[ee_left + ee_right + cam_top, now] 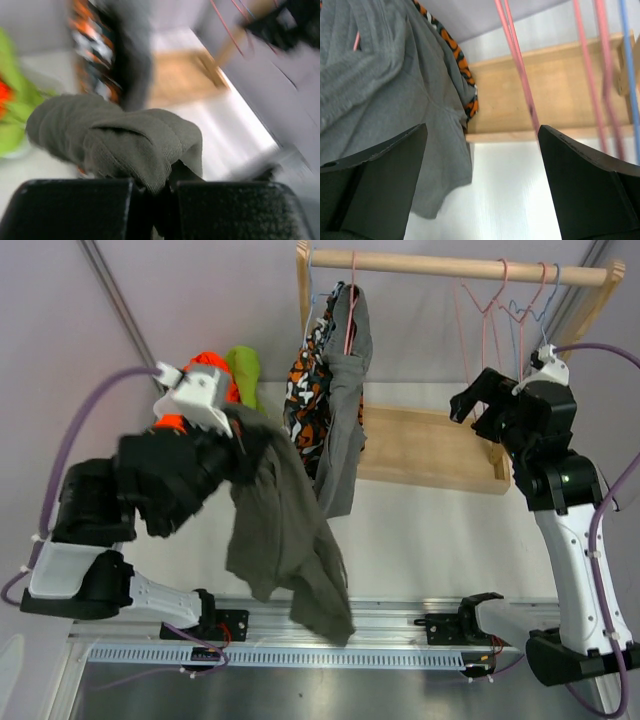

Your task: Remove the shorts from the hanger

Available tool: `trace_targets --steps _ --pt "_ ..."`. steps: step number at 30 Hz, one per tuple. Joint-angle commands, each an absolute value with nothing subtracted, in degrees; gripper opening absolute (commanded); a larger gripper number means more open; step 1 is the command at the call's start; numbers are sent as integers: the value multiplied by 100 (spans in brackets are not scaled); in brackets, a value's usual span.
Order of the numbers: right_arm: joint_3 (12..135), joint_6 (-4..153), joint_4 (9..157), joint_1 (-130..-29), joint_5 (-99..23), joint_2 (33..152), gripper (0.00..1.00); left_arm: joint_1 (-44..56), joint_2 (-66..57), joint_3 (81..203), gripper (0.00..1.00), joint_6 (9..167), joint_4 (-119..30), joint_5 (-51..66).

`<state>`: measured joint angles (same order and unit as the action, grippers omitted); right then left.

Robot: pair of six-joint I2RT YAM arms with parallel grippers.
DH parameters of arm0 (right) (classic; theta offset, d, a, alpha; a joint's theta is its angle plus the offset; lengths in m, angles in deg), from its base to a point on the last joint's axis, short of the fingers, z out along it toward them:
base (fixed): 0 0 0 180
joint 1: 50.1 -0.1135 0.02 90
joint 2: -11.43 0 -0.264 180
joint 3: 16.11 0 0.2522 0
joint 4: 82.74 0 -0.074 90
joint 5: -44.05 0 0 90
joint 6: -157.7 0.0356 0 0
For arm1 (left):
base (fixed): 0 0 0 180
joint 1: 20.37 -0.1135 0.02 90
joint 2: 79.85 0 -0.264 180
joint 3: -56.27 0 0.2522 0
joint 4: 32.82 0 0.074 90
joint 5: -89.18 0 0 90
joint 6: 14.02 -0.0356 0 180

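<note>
My left gripper (238, 440) is shut on a dark grey pair of shorts (285, 530), which hangs from it off the rack, above the table's near side. In the left wrist view the grey cloth (125, 140) bunches over the closed fingers of that gripper (160, 200). A second grey pair (345, 410) hangs on a pink hanger and a camouflage pair (308, 390) on a blue one at the wooden rail's left end. My right gripper (462, 405) is open and empty beside the bare hangers (495, 310). The right wrist view shows that gripper (482, 165), the hanging grey pair (385, 90) and the camouflage edge (455, 55).
Orange shorts (210, 365) and lime green shorts (243, 370) lie heaped at the back left, behind my left arm. The wooden rack's base board (430, 450) sits on the table under the rail (450, 265). Pink and blue hanger wires (517, 65) hang ahead of my right gripper.
</note>
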<state>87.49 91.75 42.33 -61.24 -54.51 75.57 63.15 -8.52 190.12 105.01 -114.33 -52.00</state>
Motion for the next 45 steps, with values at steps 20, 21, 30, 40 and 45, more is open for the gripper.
trace_targets --steps 20,21,30,40,45 --pt "6261 9732 4852 -6109 -3742 4669 99 171 1540 20916 0 5954 -5557 -3571" --pt "6217 9688 4843 -6109 -3821 4642 99 91 1681 20916 0 6041 -5529 -3589" --pt "6426 9679 5123 -6109 -3769 4650 99 -569 1095 16713 56 7795 -4957 -3896" --pt "8715 9697 5933 -6494 -2774 6467 99 -1088 -213 15267 99 9522 -6811 -2221" --pt "10818 8916 5232 -7943 -4249 8365 99 -1053 -1627 14537 99 9435 -7364 -1639"
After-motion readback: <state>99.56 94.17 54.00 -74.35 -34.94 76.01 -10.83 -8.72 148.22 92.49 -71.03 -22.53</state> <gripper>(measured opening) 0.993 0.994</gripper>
